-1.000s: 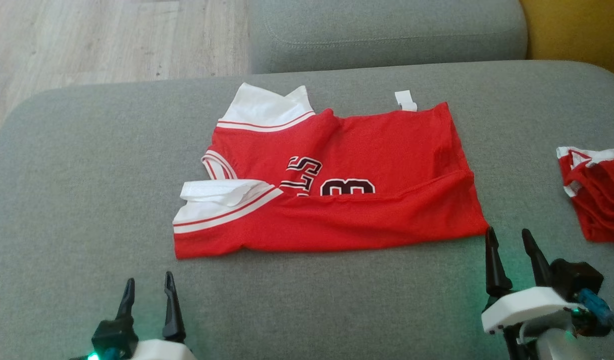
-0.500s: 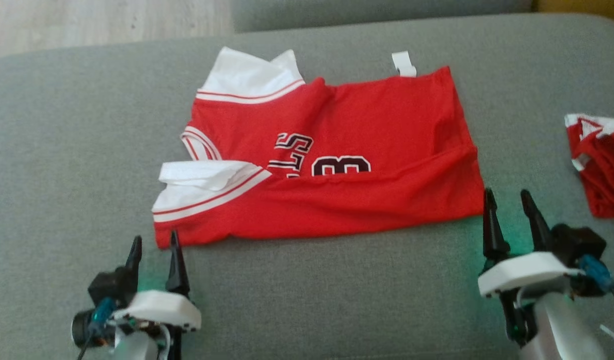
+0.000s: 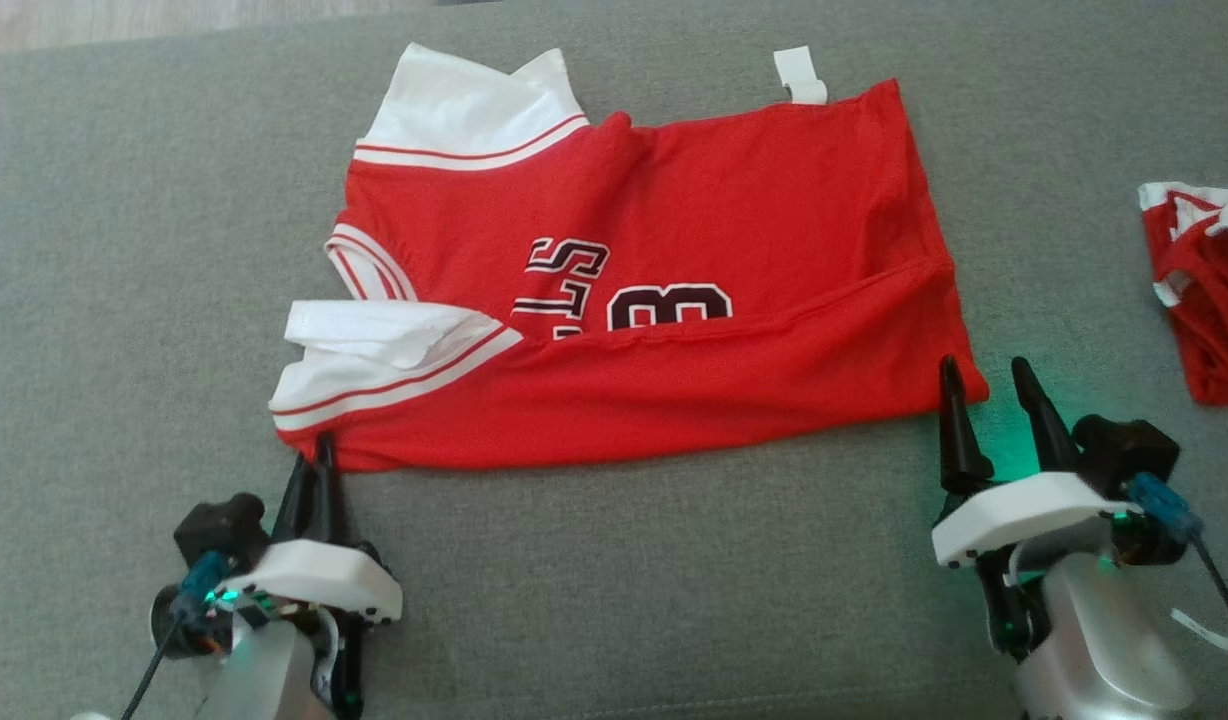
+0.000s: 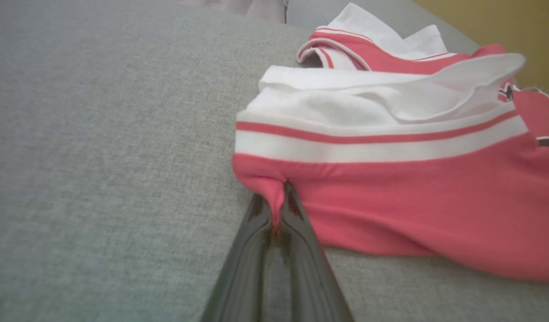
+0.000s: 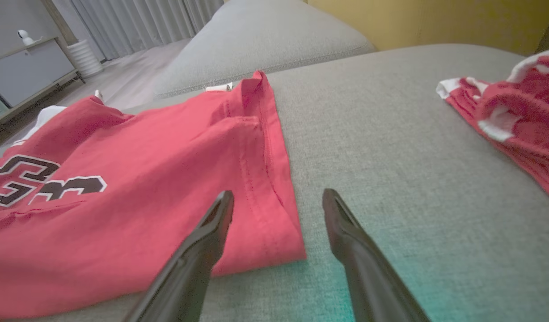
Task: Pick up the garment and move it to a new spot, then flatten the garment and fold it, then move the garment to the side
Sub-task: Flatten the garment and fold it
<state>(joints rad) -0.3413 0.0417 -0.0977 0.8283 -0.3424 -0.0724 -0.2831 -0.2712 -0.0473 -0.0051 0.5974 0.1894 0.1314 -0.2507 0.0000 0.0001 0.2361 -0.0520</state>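
Left pincer (image 3: 319, 452): clenched on the near-left corner of the red fabric jersey (image 3: 754, 220) with white striped trim and black-and-white lettering. In my left wrist view the two dark fingers of the left pincer (image 4: 278, 199) meet with a small pleat of red cloth pinched between them, just below the white-and-red striped band (image 4: 373, 138). Right pincer (image 3: 984, 372): released, jaws standing wide at the jersey's near-right corner. In my right wrist view the right pincer (image 5: 276, 197) has one finger above the red hem and the other above bare cushion, the cloth corner lying between them; whether either finger touches the cloth I cannot tell. The jersey (image 4: 413, 201) lies spread flat-ish across the middle of the grey woven sofa cushion (image 3: 624, 580), its near edge folded up over the lettering and a diagonal crease running to the right side. White shoulder panels (image 3: 454, 100) sit at its left end; a small white tag (image 3: 799, 78) pokes out at the far edge. Well apart on the right lies a second, bunched red-and-white garment (image 3: 1209, 300), also seen in my right wrist view (image 5: 516, 103). Beyond the cushion: another grey cushion (image 5: 265, 40) and a yellow wall (image 5: 435, 18)
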